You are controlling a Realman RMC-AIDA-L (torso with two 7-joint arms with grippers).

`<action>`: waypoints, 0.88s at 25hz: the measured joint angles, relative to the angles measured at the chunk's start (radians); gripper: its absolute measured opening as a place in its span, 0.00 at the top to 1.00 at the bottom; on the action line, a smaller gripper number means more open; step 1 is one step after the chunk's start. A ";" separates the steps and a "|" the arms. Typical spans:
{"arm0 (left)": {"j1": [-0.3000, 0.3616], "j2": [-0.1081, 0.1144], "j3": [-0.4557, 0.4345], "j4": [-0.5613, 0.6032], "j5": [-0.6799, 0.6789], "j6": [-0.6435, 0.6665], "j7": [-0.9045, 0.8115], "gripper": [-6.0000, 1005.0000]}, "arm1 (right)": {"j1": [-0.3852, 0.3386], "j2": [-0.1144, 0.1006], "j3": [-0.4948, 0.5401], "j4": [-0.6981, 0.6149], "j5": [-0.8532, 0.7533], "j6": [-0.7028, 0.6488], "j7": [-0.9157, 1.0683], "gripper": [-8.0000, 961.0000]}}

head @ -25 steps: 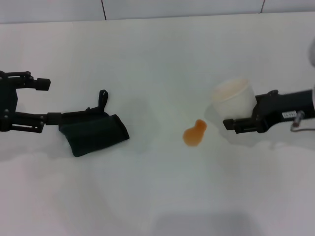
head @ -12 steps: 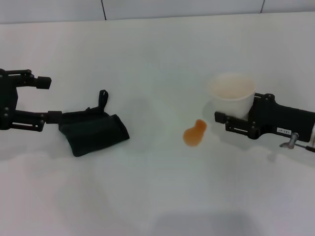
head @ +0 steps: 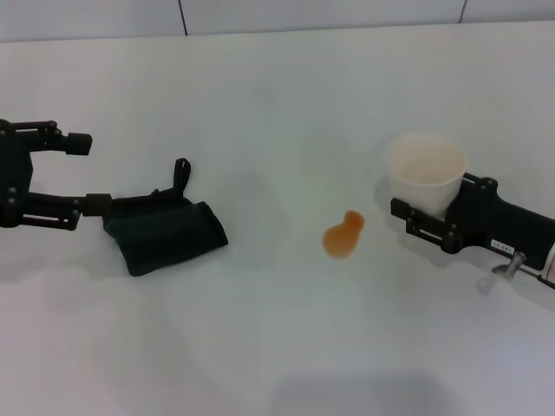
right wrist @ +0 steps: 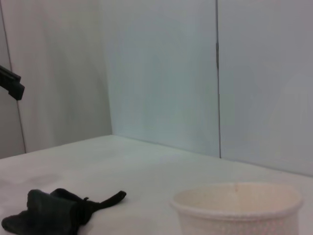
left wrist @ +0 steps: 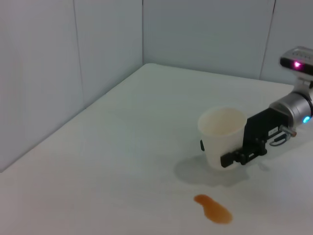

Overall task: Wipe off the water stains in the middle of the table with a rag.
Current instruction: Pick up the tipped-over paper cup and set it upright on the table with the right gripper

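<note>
The water stain (head: 342, 236), a small orange-brown blot, lies on the white table (head: 277, 104) near its middle; it also shows in the left wrist view (left wrist: 212, 208). The black rag (head: 165, 230) lies bunched to the left of the stain, its loop tab pointing up; it also shows in the right wrist view (right wrist: 49, 210). My left gripper (head: 87, 173) is open just left of the rag, with one finger at the rag's edge. My right gripper (head: 416, 201) is shut on a white paper cup (head: 427, 171), held upright to the right of the stain.
The cup (left wrist: 218, 132) and the right gripper (left wrist: 232, 154) show past the stain in the left wrist view. Grey wall panels (left wrist: 98, 49) border the table's far edge. Bare table (head: 277, 347) lies in front of the stain and rag.
My right gripper has moved to the right with the cup, away from the stain, and the cup now stands upright. The left gripper and rag have not moved.
</note>
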 joint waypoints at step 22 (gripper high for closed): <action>0.002 -0.006 0.009 0.000 -0.008 -0.006 0.005 0.13 | 0.010 0.000 0.007 0.159 0.059 -0.011 -0.070 0.31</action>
